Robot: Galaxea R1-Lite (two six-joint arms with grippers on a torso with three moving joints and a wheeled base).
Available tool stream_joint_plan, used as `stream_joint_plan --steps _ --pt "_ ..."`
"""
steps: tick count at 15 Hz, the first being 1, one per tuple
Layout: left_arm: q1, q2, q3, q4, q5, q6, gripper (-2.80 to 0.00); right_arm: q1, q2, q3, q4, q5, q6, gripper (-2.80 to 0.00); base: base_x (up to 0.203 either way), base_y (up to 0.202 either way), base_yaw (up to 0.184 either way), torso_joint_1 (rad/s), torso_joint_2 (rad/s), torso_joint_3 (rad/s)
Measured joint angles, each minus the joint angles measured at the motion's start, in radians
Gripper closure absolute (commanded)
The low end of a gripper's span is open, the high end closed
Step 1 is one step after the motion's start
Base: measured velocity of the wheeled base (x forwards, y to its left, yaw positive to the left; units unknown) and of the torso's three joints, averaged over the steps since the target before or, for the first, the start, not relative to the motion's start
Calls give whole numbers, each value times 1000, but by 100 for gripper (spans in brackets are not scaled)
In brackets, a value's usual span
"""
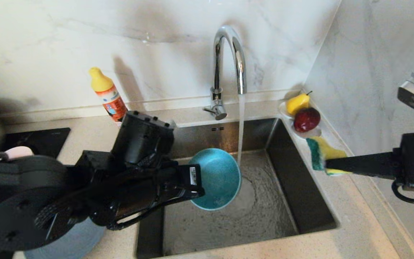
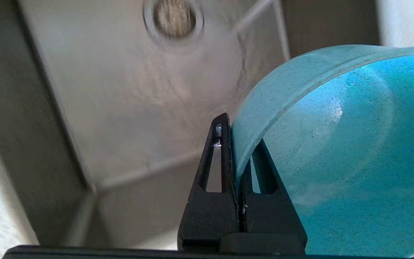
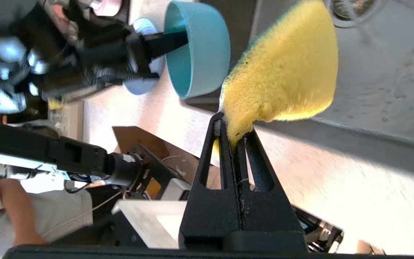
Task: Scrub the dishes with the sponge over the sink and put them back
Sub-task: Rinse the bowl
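My left gripper (image 1: 197,181) is shut on the rim of the teal bowl (image 1: 216,178), holding it tilted on edge over the sink (image 1: 300,201), just left of the running water. In the left wrist view the fingers (image 2: 216,162) pinch the bowl wall (image 2: 336,144) above the drain strainer (image 2: 174,16). My right gripper (image 1: 331,166) is shut on the yellow and green sponge (image 1: 321,154), which hangs above the counter right of the sink. The right wrist view shows the sponge (image 3: 286,72) squeezed between the fingertips. The grey-blue plate (image 1: 70,244) lies at the lower left, and the pink bowl (image 1: 18,153) sits behind my left arm.
The chrome tap (image 1: 228,57) pours water into the basin. A yellow-capped detergent bottle (image 1: 108,95) stands at the back left. A pear (image 1: 298,103) and a red apple (image 1: 306,119) lie on a small white dish (image 1: 309,133) by the right wall.
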Motion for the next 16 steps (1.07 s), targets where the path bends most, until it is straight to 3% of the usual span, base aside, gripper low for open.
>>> stream_joint_plan --steps 3,7,12,16 --pt "26 113 -160 157 -27 -60 0 -21 -84 49 18 2 0 0 0 0 0 0 0 0" --pt "59 295 -405 266 -30 -161 0 -34 -130 61 20 -2 10 0 0 0 0 0 0 0" --pt "93 483 -661 290 -17 -275 0 -74 -157 84 19 -1 12 0 0 0 0 0 0 0" --pt "115 569 -771 295 -12 -291 0 -81 -174 88 20 -1 13 0 0 0 0 0 0 0"
